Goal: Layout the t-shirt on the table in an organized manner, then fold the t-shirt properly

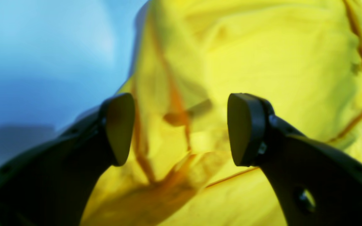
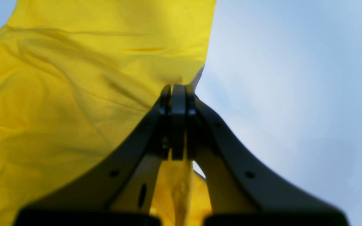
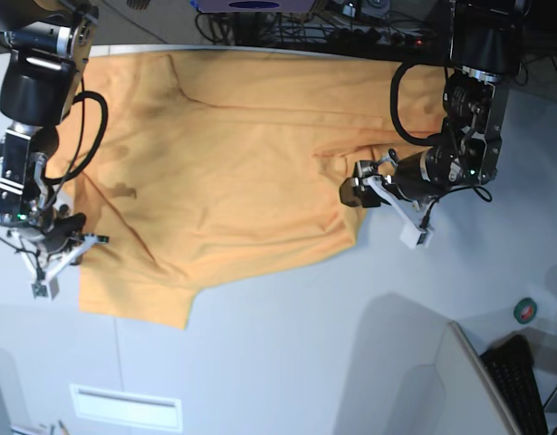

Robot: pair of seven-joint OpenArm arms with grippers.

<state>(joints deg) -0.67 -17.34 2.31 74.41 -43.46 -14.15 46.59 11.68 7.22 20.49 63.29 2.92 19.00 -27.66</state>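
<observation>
Base view, L to R. Right end effector sits at the view's left edge, low on its arm, at the shirt's left border. In the right wrist view its jaws are pressed fully together w/ yellow cloth pinched between them; fabric also shows below, between the finger frames. So it's clamped on the t-shirt.

The t-shirt lies spread over most of the upper half of the surface, orange-yellow, roughly flat but w/ creases and a few dark folds near the left side. Bottom-left corner of cloth hangs lowest in the view; lower hem runs up diagonally toward the right. Top edge reaches the far side of the surface, next to cables and gear there.

Left end effector is at the shirt's right edge, arm coming in from the upper right. Left wrist view: jaws stand wide apart, nothing between the pads; rumpled cloth w/ orange seams lies beyond, not gripped. Whether the tips touch the cloth – can't tell.

Far right: a small green roll near the surface edge, and a black keyboard in the bottom-right corner, well apart from the shirt.
</observation>
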